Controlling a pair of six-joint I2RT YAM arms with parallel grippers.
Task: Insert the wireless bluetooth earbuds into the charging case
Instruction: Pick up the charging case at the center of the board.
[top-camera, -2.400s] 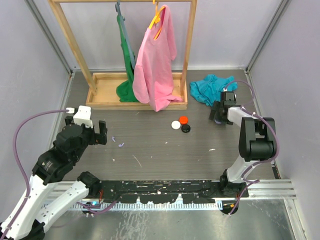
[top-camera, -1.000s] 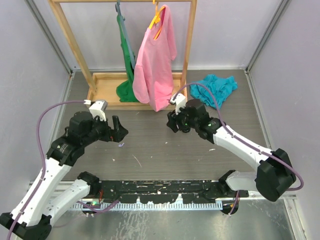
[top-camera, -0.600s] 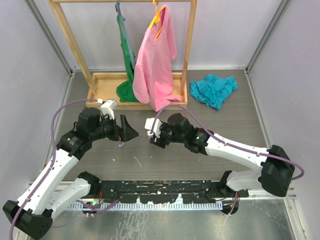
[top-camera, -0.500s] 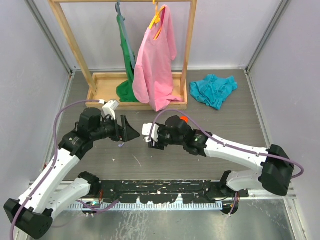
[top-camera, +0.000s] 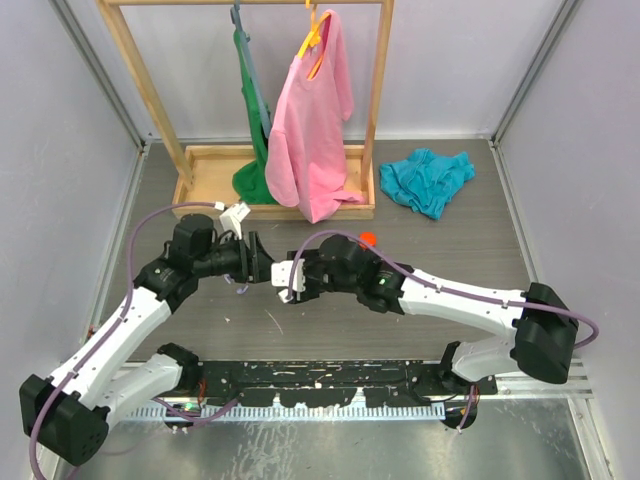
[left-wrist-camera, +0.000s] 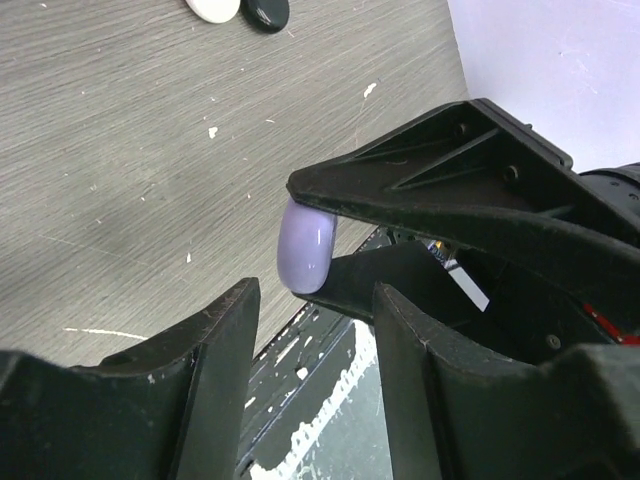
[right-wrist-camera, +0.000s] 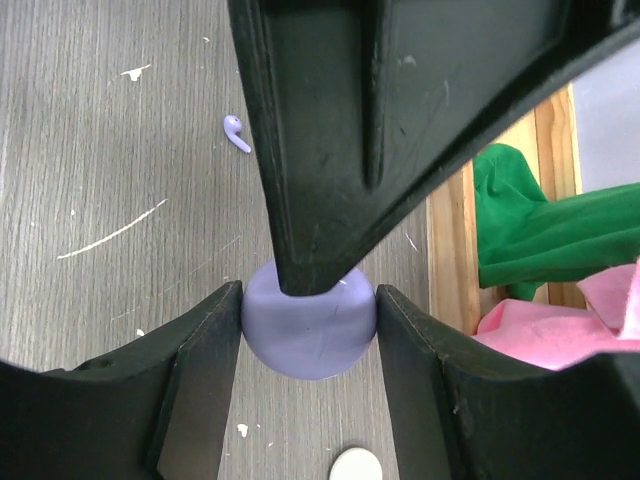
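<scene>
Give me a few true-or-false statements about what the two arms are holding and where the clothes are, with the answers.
1. The right gripper holds a lilac case between its fingers. True.
2. The pink shirt lies crumpled on the table. False: it hangs from the wooden rack.
3. A lilac earbud lies loose on the table. True.
4. The teal cloth hangs on the rack. False: it lies in a heap on the table, to the right of the rack.
</scene>
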